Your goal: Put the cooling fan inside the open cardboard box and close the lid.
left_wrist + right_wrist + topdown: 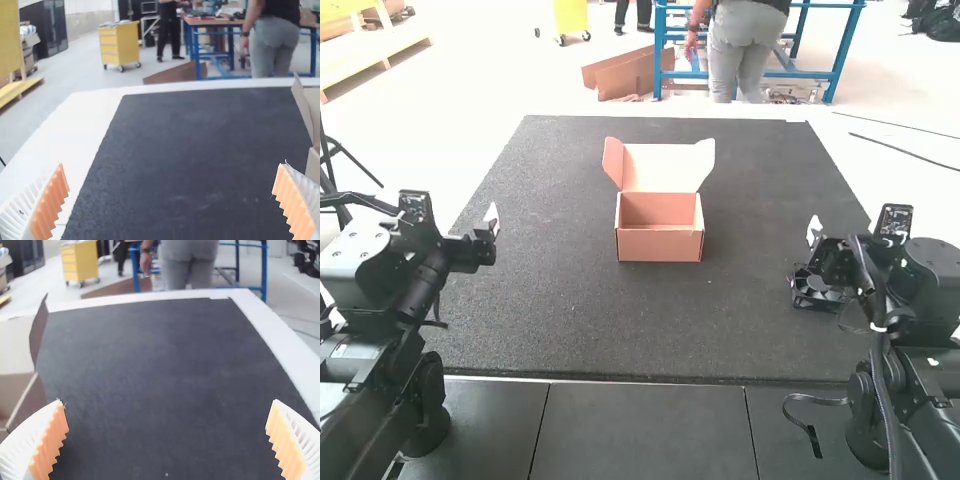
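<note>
An open brown cardboard box point(660, 228) stands in the middle of the black mat point(560, 300), its lid point(660, 165) upright at the back. The black cooling fan point(816, 288) lies on the mat at the right, partly hidden under my right arm. My right gripper point(813, 235) hovers well above the fan, open and empty point(167, 447). The box's side point(15, 375) shows off to one side in the right wrist view. My left gripper point(488, 232) hangs at the mat's left edge, open with nothing between its fingers point(170, 210). A box edge point(307, 115) shows in the left wrist view.
The black mat covers most of the white table point(470, 160). Bare mat lies between the box and each gripper and in front of the box.
</note>
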`<state>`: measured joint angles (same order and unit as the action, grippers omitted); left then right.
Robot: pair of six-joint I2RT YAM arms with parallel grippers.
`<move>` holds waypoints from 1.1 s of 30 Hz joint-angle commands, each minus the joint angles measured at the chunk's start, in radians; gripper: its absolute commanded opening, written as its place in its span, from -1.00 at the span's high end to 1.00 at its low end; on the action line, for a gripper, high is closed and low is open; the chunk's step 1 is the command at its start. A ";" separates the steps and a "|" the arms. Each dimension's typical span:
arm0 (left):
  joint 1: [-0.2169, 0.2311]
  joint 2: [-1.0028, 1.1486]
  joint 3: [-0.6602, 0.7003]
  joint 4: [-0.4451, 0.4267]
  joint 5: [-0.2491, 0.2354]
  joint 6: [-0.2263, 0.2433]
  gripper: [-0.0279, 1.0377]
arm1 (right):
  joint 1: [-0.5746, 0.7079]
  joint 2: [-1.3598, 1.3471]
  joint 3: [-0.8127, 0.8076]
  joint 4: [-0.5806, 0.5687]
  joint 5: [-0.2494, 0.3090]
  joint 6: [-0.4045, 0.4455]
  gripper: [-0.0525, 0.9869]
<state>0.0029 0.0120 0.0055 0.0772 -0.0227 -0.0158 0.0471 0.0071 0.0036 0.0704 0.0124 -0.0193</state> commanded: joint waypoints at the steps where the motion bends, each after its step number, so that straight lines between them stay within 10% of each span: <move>1: 0.006 -0.012 -0.006 0.070 -0.011 -0.009 -0.87 | -0.015 -0.010 -0.004 0.069 0.000 0.012 -0.85; 6: 0.008 -0.012 0.013 0.197 -0.026 -0.006 -0.87 | -0.015 -0.012 0.009 0.250 0.004 0.012 -0.85; 17: 0.000 0.128 0.241 0.133 -0.039 -0.006 -0.86 | -0.015 0.217 0.286 0.216 0.037 0.015 -0.85; 25: 0.000 0.379 0.481 -0.005 -0.051 -0.019 -0.86 | -0.015 0.576 0.665 -0.093 0.109 0.078 -0.85; 33: 0.006 0.614 0.778 -0.353 -0.060 -0.021 -0.87 | -0.018 0.895 0.975 -0.566 0.095 0.082 -0.85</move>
<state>0.0025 0.5697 0.6830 -0.2321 -0.0681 -0.0250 0.0433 0.8345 0.9119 -0.4362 0.1165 0.0528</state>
